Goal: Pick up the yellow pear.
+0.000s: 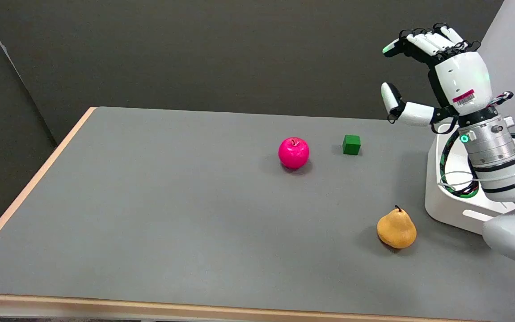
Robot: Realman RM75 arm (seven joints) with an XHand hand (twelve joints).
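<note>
The yellow pear [396, 228] lies on the grey table [172, 201] at the near right, its dark stem pointing up and away. My right hand [432, 76] is raised in the air at the upper right, well above and beyond the pear. Its fingers are spread apart from the thumb and nothing is between them. The white forearm runs down from the hand to the picture's lower right edge.
A pink apple [293, 153] sits near the table's middle, with a small green cube [351, 145] to its right. A white tray [445, 210] stands at the right edge, partly behind my arm. Dark walls back the table.
</note>
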